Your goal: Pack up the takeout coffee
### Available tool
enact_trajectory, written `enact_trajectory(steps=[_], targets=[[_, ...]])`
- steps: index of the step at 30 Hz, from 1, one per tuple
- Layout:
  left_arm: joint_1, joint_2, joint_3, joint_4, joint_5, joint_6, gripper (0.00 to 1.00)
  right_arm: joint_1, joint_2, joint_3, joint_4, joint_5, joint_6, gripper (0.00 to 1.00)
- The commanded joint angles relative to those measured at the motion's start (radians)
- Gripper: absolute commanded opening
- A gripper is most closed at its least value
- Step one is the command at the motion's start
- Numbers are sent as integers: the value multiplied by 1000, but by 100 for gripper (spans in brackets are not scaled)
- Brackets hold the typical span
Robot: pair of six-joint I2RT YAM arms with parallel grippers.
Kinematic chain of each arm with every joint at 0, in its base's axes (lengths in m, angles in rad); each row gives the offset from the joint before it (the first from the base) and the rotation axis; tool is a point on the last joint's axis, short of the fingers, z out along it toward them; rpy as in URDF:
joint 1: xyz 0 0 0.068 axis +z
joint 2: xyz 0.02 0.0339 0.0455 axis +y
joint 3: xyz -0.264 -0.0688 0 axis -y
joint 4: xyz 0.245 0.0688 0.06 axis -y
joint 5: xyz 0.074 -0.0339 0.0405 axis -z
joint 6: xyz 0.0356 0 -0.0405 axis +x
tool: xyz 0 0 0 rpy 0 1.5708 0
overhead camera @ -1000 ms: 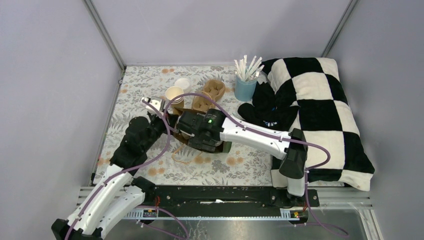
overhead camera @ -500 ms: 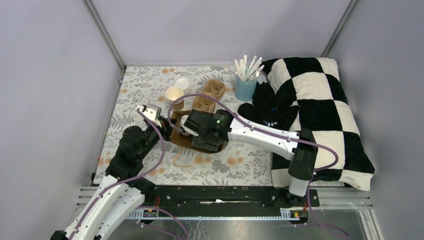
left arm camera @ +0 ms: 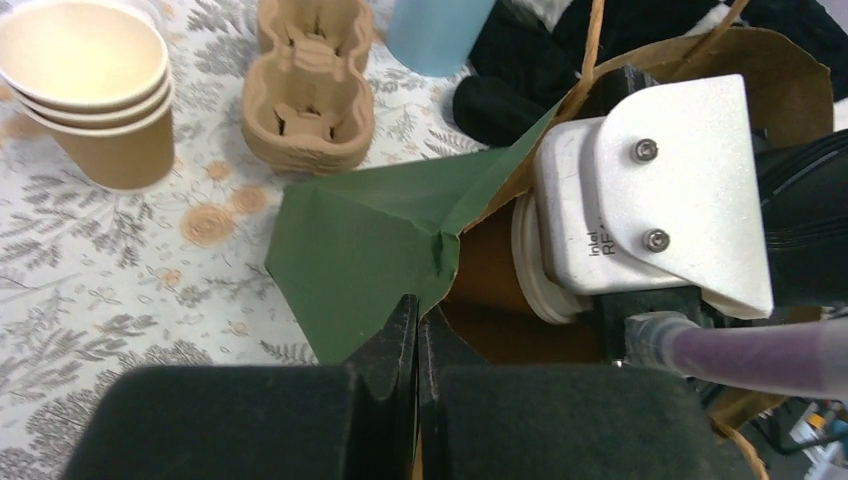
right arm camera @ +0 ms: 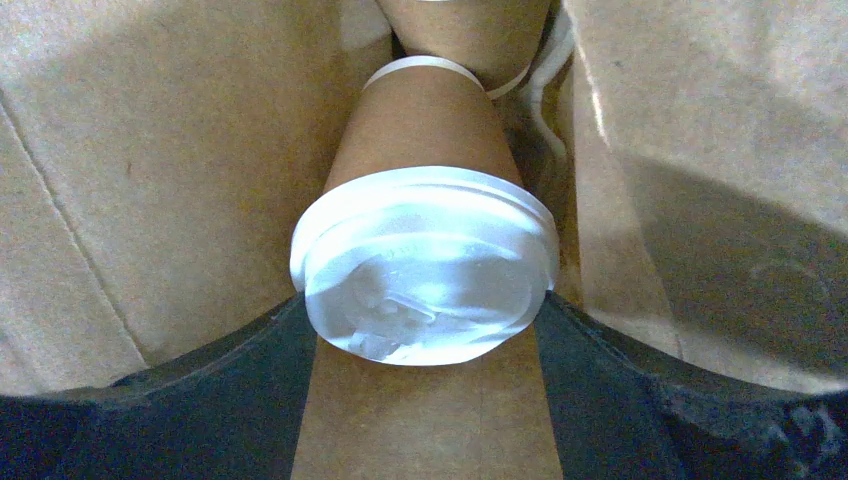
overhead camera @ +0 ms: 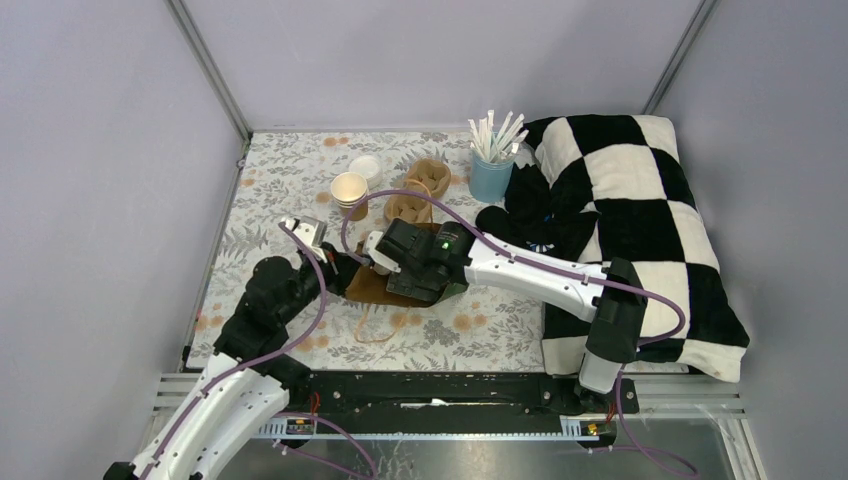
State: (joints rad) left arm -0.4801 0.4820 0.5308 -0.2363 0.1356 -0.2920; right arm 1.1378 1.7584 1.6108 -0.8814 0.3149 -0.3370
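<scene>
**Cup #2 in the bag, R claw on it, L claw holding the mouth**

The lidded cup (right arm camera: 425, 265) lies on its side inside the brown paper bag (right arm camera: 150, 150). Its white lid faces the right wrist cam and its tan body runs away toward the bag's far end. A second tan cup (right arm camera: 465, 30) sits just beyond its base, deeper in. Only part of that one shows, so I can't tell how it lies.

Key relation: the cup is dead ahead of the right claw (right arm camera: 418, 305), w/ its long axis in line w/ the claw's reach, lid end nearest. The jaws stand wide, one dark finger each side of the lid rim and touching it as far as I can tell, so it looks gripped at the lid end. The right arm is the one on the cup; the left isn't near it.

The left claw (left arm camera: 416, 320) is fully closed, pinching the green-faced fold (left arm camera: 370, 240) at the bag's mouth, right beside the right wrist where it enters.

Judgement: packing is nearly done, both cups look to be in. Next is prob. let go and back straight out along the cup's axis. Risk: lid snags a finger and the cup drags out, or the mouth folds in if the left claw slips.

Outside the bag, on the floral bench (overhead camera: 270, 190): a stack of empty cups (overhead camera: 349, 190), a loose lid (overhead camera: 365, 166), the pulp carrier (overhead camera: 415, 190) and a blue cup of straws (overhead camera: 490, 175). None of it is touched.
</scene>
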Motion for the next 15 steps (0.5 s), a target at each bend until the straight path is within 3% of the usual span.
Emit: enact_trajectory(steps=[1, 7, 15], targets=[[-6, 35, 65, -143, 97, -76, 0, -2, -45, 12, -41, -23, -2, 26], [-14, 87, 94, -183, 196, -137, 0, 20, 36, 113, -189, 81, 61, 26], [-50, 41, 62, -154, 159, -151, 0, 40, 98, 188, -318, 222, 152, 25]])
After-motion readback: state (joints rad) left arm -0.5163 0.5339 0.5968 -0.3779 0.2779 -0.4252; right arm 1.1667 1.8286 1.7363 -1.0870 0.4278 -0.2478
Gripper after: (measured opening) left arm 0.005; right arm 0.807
